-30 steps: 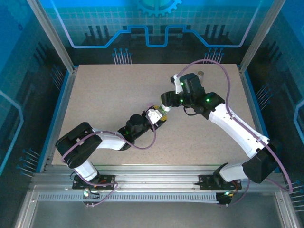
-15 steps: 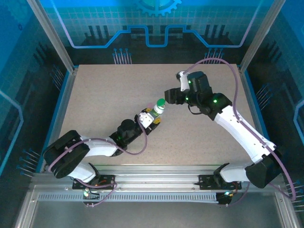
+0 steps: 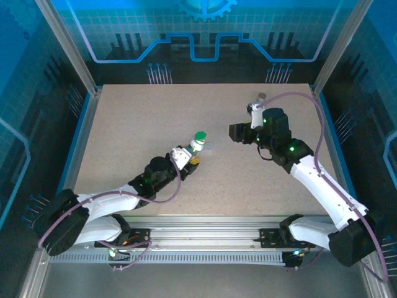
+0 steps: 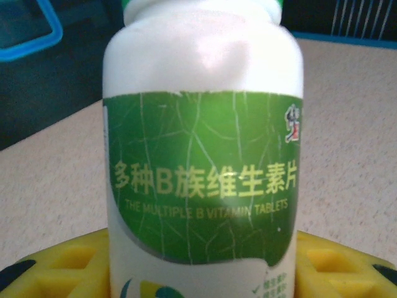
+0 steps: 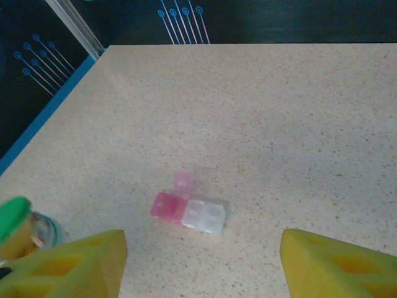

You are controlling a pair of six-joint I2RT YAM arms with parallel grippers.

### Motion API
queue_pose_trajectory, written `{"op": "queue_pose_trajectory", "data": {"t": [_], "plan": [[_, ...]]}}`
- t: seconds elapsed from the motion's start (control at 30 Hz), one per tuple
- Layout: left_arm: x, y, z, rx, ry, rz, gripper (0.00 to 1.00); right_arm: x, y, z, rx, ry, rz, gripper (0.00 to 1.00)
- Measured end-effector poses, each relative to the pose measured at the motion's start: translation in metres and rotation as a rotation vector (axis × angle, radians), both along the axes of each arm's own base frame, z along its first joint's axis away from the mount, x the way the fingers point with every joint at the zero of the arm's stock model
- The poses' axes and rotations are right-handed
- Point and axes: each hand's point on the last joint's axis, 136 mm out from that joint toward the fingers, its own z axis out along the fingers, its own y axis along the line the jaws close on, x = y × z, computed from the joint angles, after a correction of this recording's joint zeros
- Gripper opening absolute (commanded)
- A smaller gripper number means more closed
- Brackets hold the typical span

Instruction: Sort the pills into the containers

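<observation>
A white bottle (image 3: 198, 141) with a green cap and a green label stands upright in my left gripper (image 3: 190, 156), just left of the table's middle. Close up, the bottle (image 4: 201, 124) sits between the yellow fingers (image 4: 56, 264), and the left gripper (image 4: 198, 264) is shut on it. My right gripper (image 3: 234, 132) hovers to the bottle's right, apart from it. That right gripper (image 5: 201, 242) is open with nothing between its yellow pads (image 5: 335, 264). A small pink-and-clear compartment box (image 5: 189, 211) lies on the table below it, one pink lid flipped up. I cannot make out any pills.
A small brownish vial (image 3: 261, 96) stands near the table's back edge, behind the right arm. The bottle's green cap (image 5: 12, 217) shows at the left edge of the right wrist view. A blue rim (image 3: 77, 143) borders the speckled tabletop.
The right gripper has drawn back to the right, away from the bottle, and its jaws have spread wider. The left arm has pulled the held bottle left and nearer.
</observation>
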Motion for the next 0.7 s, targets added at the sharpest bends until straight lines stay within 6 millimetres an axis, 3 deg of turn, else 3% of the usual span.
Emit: {"op": "queue_pose_trajectory", "data": {"t": [0.17, 0.4, 0.53, 0.7], "plan": [[-0.003, 0.021, -0.010, 0.046, 0.133, 0.055, 0.00, -0.008, -0.010, -0.021, 0.015, -0.043, -0.011, 0.68], [-0.005, 0.034, -0.026, 0.094, 0.271, 0.105, 0.00, -0.010, -0.013, -0.054, 0.028, -0.053, -0.008, 0.68], [0.005, 0.042, -0.044, 0.147, 0.363, 0.150, 0.00, -0.006, -0.012, -0.053, 0.049, -0.067, -0.005, 0.68], [0.016, 0.042, -0.052, 0.183, 0.417, 0.170, 0.00, -0.004, -0.009, -0.047, 0.077, -0.089, 0.002, 0.68]]}}
